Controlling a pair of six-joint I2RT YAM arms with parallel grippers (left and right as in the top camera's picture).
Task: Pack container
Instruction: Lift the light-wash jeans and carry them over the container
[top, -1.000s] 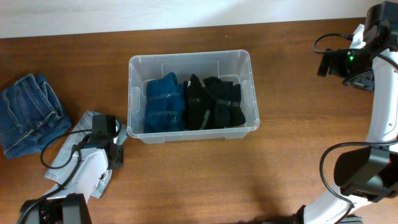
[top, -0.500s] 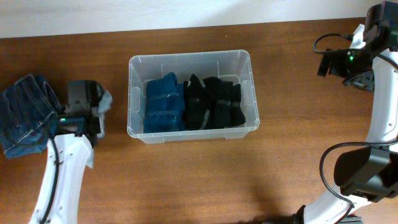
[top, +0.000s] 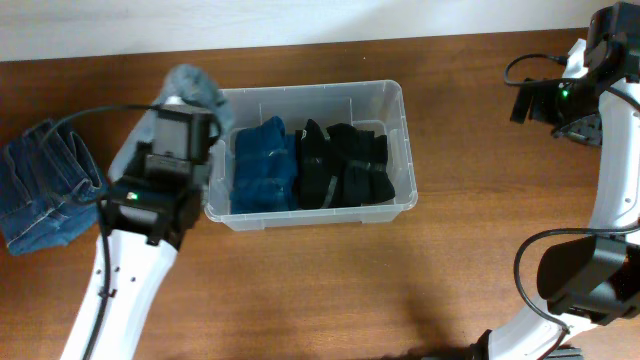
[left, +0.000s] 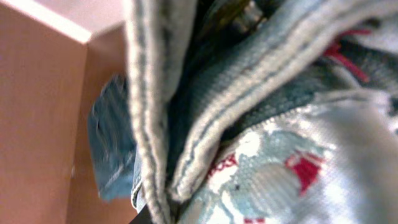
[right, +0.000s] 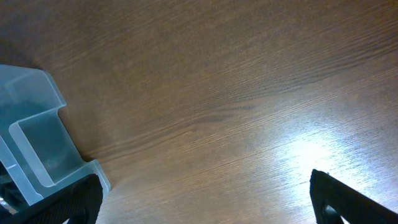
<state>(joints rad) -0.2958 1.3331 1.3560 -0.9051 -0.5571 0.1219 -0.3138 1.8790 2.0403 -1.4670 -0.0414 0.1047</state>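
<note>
The container (top: 300, 90), a clear plastic tub, stands mid-table with a folded blue garment (top: 264, 165) and black garments (top: 346, 165) inside. My left gripper (top: 188, 108) hangs just left of the tub. It is shut on a pale grey-blue garment (top: 192, 84), which bunches above the rim. That cloth (left: 280, 168), with red and white print, fills the left wrist view and hides the fingers. My right gripper (right: 205, 208) is open over bare wood at the far right, beside the tub's corner (right: 37, 124).
A pile of folded blue jeans (top: 45, 185) lies on the table at the far left. The table's back edge and a pale wall run along the top. The right arm (top: 570, 100) stands at the far right edge.
My left arm lifted the pale garment from the table left of the tub and carried it up and toward the table's back edge. The right arm stayed put.
</note>
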